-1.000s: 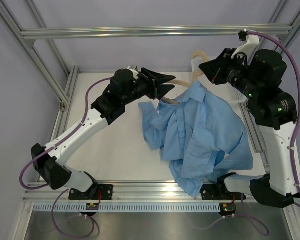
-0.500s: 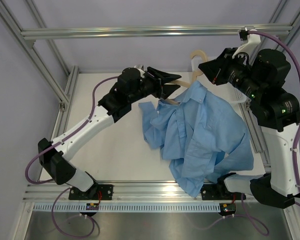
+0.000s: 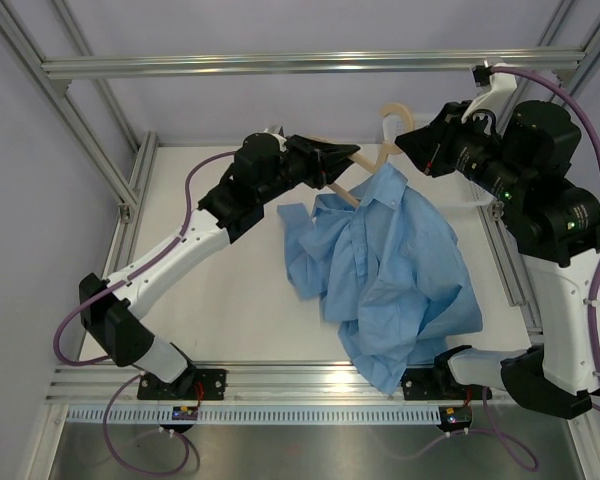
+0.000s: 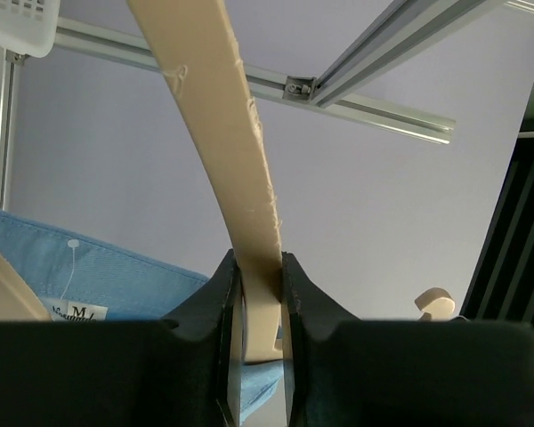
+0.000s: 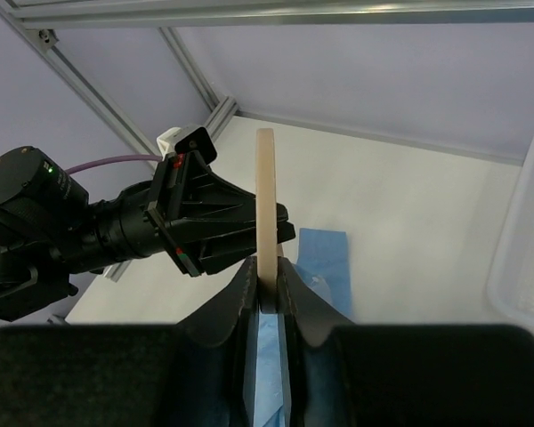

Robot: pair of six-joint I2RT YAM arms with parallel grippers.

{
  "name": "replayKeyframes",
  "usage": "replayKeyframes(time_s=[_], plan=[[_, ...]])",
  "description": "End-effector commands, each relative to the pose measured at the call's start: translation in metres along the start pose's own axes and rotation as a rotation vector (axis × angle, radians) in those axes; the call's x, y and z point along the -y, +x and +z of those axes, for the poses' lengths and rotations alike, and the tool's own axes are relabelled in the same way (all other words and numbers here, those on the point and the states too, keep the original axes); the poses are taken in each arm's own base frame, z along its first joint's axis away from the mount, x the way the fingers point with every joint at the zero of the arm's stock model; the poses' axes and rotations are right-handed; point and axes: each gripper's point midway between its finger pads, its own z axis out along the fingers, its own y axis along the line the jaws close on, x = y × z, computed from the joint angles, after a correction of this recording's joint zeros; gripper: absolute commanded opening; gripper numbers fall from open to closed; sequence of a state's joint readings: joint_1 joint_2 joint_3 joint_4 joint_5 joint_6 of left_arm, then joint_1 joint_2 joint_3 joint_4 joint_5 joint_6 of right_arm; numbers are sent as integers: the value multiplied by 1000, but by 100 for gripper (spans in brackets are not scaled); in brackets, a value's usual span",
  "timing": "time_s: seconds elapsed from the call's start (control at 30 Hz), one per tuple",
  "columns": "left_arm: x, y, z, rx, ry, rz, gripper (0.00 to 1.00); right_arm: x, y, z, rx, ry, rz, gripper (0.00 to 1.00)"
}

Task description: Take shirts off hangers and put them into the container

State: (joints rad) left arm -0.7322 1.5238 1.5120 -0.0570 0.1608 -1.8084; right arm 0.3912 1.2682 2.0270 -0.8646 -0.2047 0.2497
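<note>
— What are the grippers doing?
— The left gripper (image 4: 260, 267) is pinching one arm of the hanger (image 3: 368, 159). The right gripper (image 5: 267, 271) is clamping it close to the hook.
— And the shirt (image 3: 390, 270)?
— It is draping from the hanger and lying crumpled on the table (image 3: 230, 300), near the basket (image 5: 525, 240).

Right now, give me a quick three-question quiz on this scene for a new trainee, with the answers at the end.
1. True or false: the left tool is shut on the hanger.
2. Pick one. Most of the shirt: A hangs free in the air; B lies on the table; C is out of view.
3. Short answer: what is the right tool gripping?

Key: 1 true. 2 B. 3 the hanger.
</note>
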Motion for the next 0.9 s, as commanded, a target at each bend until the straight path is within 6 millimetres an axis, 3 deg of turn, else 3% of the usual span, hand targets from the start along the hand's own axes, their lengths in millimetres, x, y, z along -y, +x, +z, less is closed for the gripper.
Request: replayKeyframes(time_s=[0.0, 0.17, 0.4, 0.53, 0.6, 0.87], plan=[[25, 24, -15, -75, 86, 87, 0, -21, -16, -6, 41, -88, -22, 21], [20, 9, -29, -44, 59, 119, 0, -29, -7, -20, -23, -116, -18, 54], [16, -24, -58, 29, 24, 165, 0, -18, 16, -65, -65, -43, -57, 76], [20, -50, -73, 79, 28, 172, 0, -14, 48, -77, -168, -46, -58, 78], [22, -58, -76, 93, 29, 171, 0, -15, 53, -88, -167, -50, -62, 78], [30, -70, -77, 107, 52, 168, 0, -29, 97, -78, -315, -177, 21, 77]])
